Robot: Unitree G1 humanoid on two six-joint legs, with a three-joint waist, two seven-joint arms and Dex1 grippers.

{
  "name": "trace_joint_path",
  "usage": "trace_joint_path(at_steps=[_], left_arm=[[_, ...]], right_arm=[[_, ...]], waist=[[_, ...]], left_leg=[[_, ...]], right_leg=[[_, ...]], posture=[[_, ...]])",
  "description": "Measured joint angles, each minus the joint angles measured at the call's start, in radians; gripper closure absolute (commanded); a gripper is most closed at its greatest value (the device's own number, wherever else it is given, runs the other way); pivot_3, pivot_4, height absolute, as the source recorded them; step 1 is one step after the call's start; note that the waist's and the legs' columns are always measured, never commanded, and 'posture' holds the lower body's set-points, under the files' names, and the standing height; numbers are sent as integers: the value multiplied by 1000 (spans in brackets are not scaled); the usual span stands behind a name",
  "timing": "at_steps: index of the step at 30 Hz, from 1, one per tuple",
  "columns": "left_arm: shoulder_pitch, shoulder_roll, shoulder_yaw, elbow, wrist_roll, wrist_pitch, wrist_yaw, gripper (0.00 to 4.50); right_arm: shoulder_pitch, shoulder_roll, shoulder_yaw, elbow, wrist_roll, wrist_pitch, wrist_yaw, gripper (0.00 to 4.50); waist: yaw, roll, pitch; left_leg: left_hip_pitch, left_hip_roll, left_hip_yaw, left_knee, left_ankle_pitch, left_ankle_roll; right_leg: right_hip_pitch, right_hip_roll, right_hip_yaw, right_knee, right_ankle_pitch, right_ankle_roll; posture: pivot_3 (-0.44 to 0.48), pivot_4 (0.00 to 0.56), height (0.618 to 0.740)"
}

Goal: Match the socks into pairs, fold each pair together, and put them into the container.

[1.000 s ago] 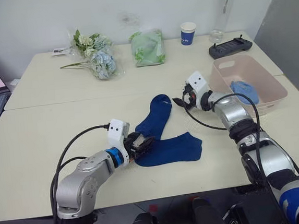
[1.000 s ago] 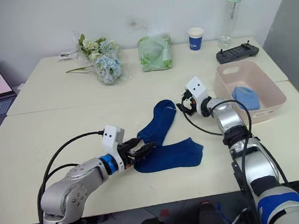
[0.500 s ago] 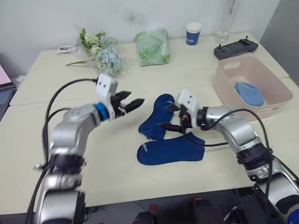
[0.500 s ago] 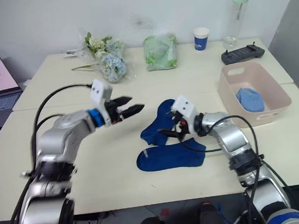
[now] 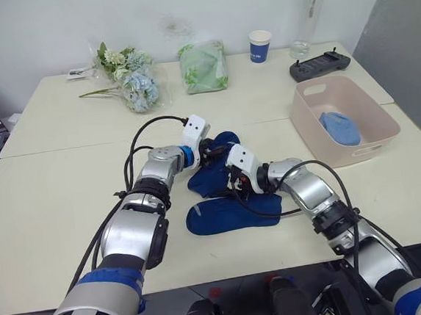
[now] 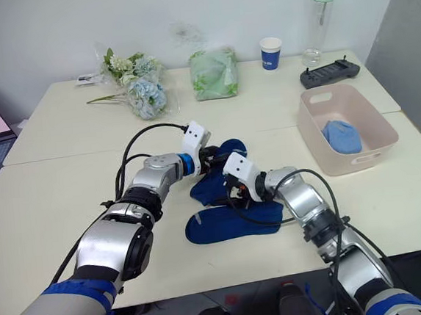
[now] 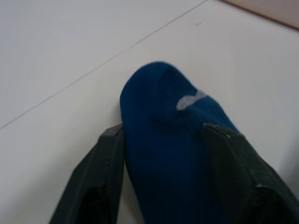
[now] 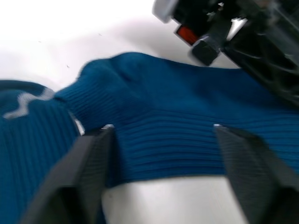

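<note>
Two dark navy socks (image 5: 234, 213) flat on desk, overlapping; light blue pair (image 5: 338, 128) inside pink container (image 5: 385, 131).

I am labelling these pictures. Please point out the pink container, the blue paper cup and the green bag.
pink container (image 5: 309, 90): left eye view, far rim.
blue paper cup (image 5: 260, 48): left eye view, side wall.
green bag (image 6: 213, 72): right eye view, middle.

You've got two socks mid-table: far sock (image 5: 215, 168) lying front-to-back, near sock (image 5: 234, 213) lying crosswise just in front of it, ends touching. Left gripper (image 5: 211, 151) sits on the far sock's far end, sock between its fingers (image 7: 100, 177). Right gripper (image 5: 231, 183) is over the same sock, nearer you. Container (image 5: 312, 123) is well right of the socks, one folded sock (image 5: 339, 127) in it. Cup (image 5: 260, 46), bag (image 5: 204, 67) and flowers (image 5: 132, 83) line the far edge.
</note>
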Motion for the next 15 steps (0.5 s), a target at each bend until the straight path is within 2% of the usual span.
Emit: trace_joint_path(at_steps=[4,5,7,11,15], left_arm=[[-7,-2,4,15,26,-4,19,4336],[-7,-1,9,16,29,-5,24,4500],[-7,2,29,16,29,-5,51,4500],[1,38,65,13,29,-3,110,4500],[50,52,106,-32,11,14,112,4500]], right_arm=[[-23,-7,17,25,-29,-41,14,3372],[-23,-7,12,25,-28,-39,16,3710],[-21,-14,-3,20,-24,-33,21,4454],[-17,-59,-53,-26,9,-10,41,4487],[-18,-94,-92,-54,22,0,49,4487]], waist=[[-3,0,0],[-3,0,0],[-4,0,0],[-4,0,0],[-4,0,0]], left_leg=[[0,0,-1,0,0,0],[0,0,-1,0,0,0],[0,0,-1,0,0,0],[0,0,-1,0,0,0],[0,1,-1,0,0,0]], right_leg=[[0,0,0,0,0,0],[0,0,0,0,0,0],[0,0,0,0,0,0],[0,0,0,0,0,0],[0,0,0,0,0,0]], posture=[[0,150,740],[0,150,740],[0,150,740],[0,150,740],[0,150,740]])
